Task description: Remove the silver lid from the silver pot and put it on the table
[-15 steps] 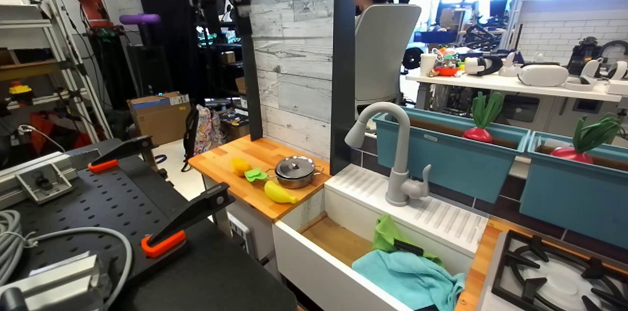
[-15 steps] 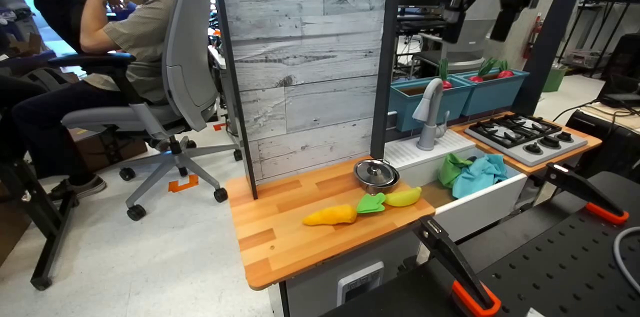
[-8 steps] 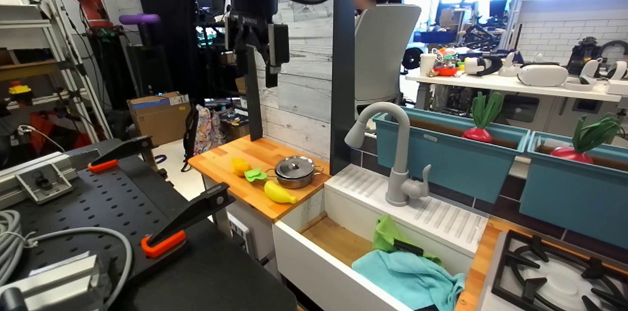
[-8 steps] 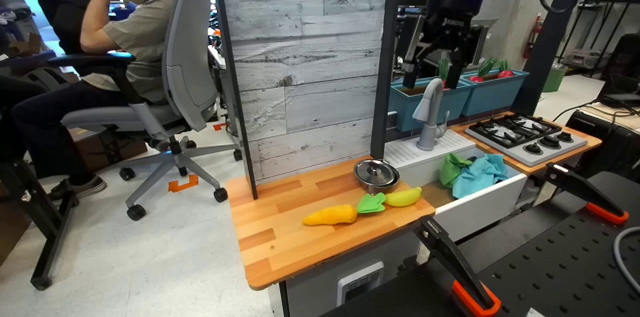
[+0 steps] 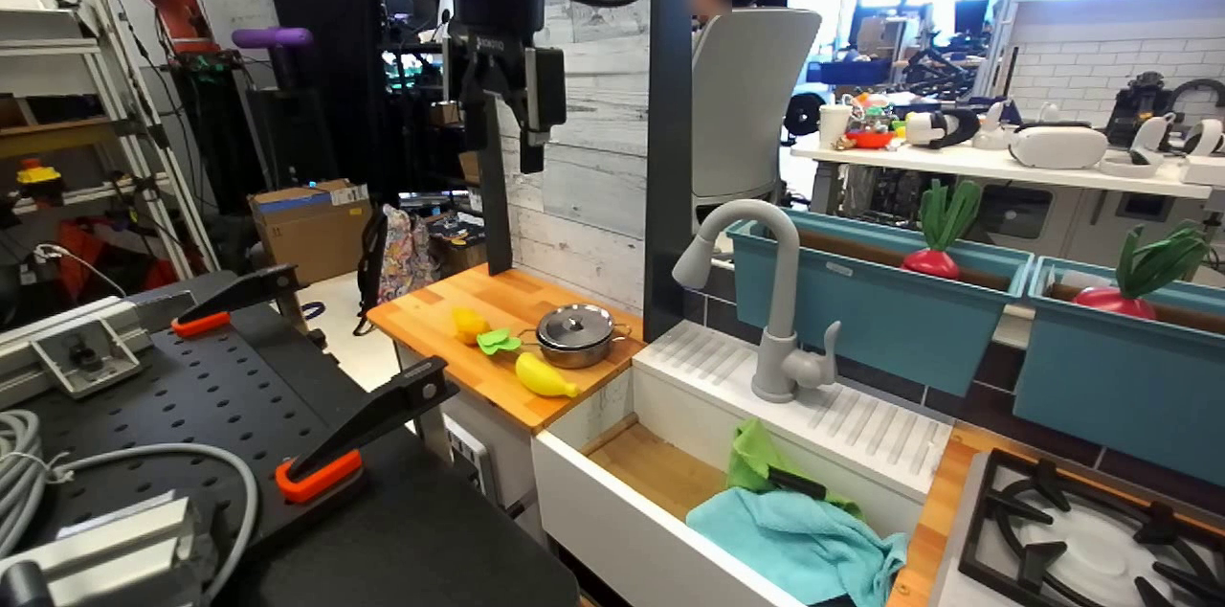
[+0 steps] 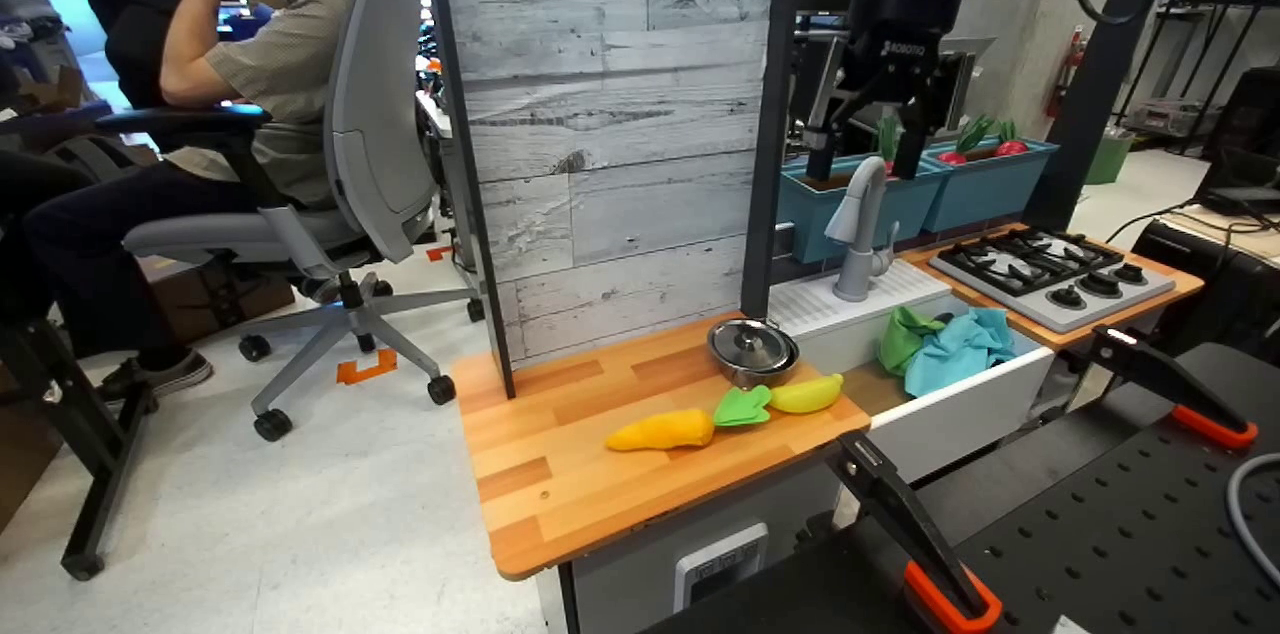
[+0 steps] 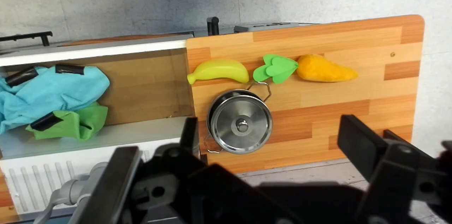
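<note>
In an exterior view, hangs with a black claw (image 6: 864, 164) spread wide and pointing down, high above a wooden counter (image 6: 590, 504). In an exterior view, hovers well apart from a silver lid (image 5: 579, 333) resting on a silver pot (image 5: 574, 358) just beside a yellow banana (image 5: 544, 377). In the wrist view, looks down past the claw at lid and pot, near an orange carrot (image 7: 324, 69) with green leaves (image 7: 277, 68).

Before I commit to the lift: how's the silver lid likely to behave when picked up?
The lid looks like shiny, bare metal, so probably stiff and rather slippery. Its knob is small and rounded, so the lid may swivel or tilt if the claw pinches it off-centre. It also looks thin, so likely fairly light.
</note>
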